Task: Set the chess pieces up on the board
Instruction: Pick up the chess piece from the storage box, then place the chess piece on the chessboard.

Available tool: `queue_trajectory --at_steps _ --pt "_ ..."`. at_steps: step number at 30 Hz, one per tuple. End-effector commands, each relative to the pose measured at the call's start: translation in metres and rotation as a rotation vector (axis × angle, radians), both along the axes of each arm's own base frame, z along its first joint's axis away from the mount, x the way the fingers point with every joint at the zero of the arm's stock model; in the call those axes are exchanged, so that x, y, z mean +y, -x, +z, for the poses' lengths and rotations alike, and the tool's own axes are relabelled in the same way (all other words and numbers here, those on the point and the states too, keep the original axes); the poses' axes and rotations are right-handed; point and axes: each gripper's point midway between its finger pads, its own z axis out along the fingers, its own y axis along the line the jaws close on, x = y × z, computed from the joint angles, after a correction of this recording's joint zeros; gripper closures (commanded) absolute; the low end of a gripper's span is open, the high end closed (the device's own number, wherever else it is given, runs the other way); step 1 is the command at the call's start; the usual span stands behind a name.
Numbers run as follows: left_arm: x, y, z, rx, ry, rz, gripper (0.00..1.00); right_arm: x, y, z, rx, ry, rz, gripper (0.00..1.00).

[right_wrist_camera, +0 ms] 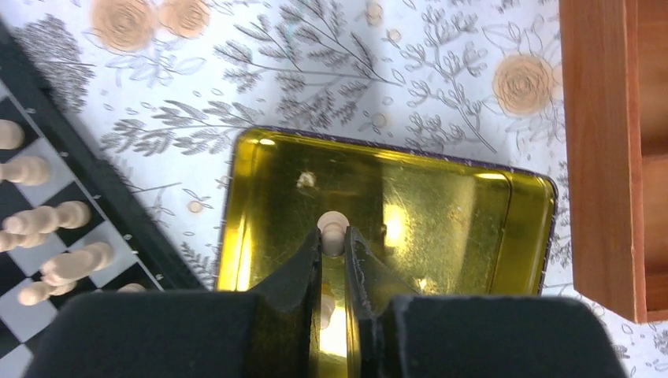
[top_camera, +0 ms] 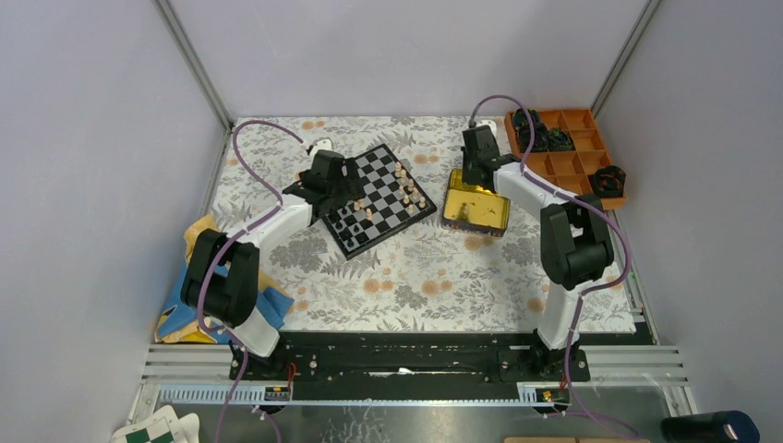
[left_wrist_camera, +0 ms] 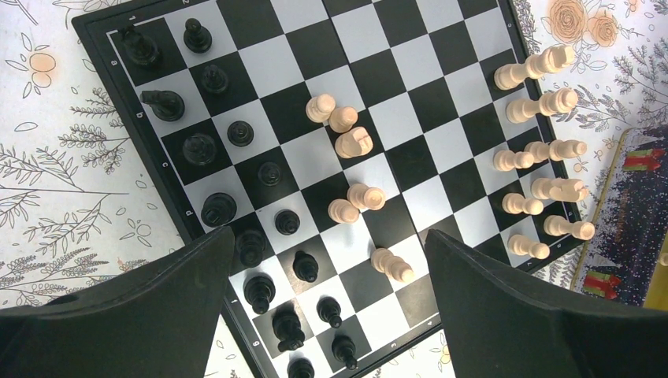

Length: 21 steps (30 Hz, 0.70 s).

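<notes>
Your black-and-grey board point(left_wrist_camera: 425, 79) sits skewed mid-table: black pieces point(left_wrist_camera: 201, 150) crowd one edge, tan pieces point(left_wrist_camera: 543, 150) the opposite, more tan pieces between. Your left gripper point(left_wrist_camera: 329, 240) hangs above, jaws wide. In the gold tin point(right_wrist_camera: 441, 213) beside it, your right gripper point(right_wrist_camera: 334, 252) pinches a small tan piece point(right_wrist_camera: 334, 228).

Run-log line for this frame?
left gripper: open, over board | right gripper: shut on tan piece, in tin | phase: pickup

White arm links point(top_camera: 277, 221) with black joints point(top_camera: 577, 242); looped purple cables point(top_camera: 499, 98); matte black wedge-shaped jaws
</notes>
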Motion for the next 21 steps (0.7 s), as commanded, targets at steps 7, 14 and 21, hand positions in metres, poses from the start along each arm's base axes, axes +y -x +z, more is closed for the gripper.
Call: queue_trajectory --at_steps 7,14,21 --pt "0.001 -0.003 0.026 -0.063 0.043 0.014 0.01 0.079 -0.024 0.08 -0.157 -0.047 0.194 1.0" --pt "-0.001 0.002 0.031 -0.07 0.072 0.014 0.01 0.14 -0.029 0.085 -0.16 -0.073 0.313 1.0" --pt "-0.002 0.01 0.03 -0.064 0.093 0.013 0.01 0.185 -0.017 0.071 -0.129 -0.08 0.407 1.0"
